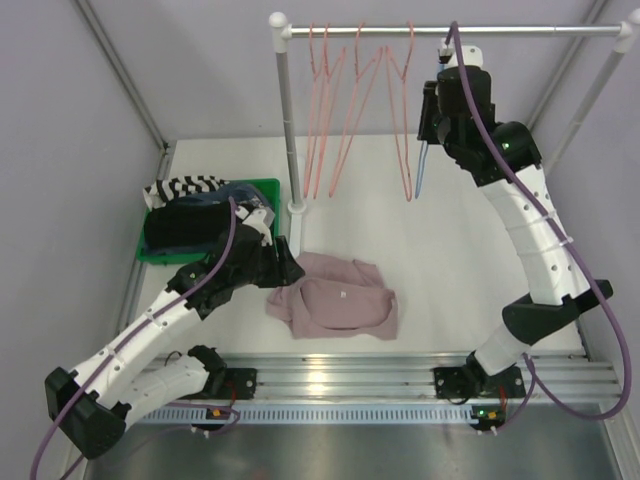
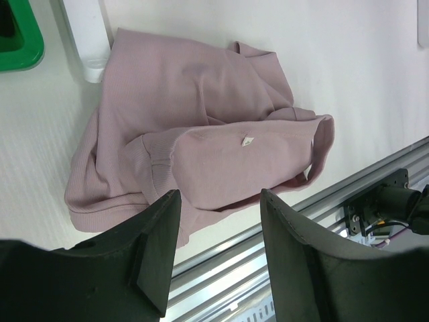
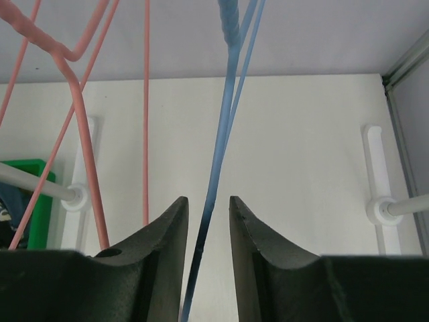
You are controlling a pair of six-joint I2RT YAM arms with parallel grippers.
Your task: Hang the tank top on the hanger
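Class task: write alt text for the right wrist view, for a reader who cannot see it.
The right hand holds its two dark fingers either side of the light-blue wire hanger, narrowly apart. Pink wire hangers hang to its left, over a white table.

Pale lilac-grey walls enclose a white counter, evenly lit. A silver metal clothes rail on white posts spans the back; a ribbed aluminium beam edges the front.
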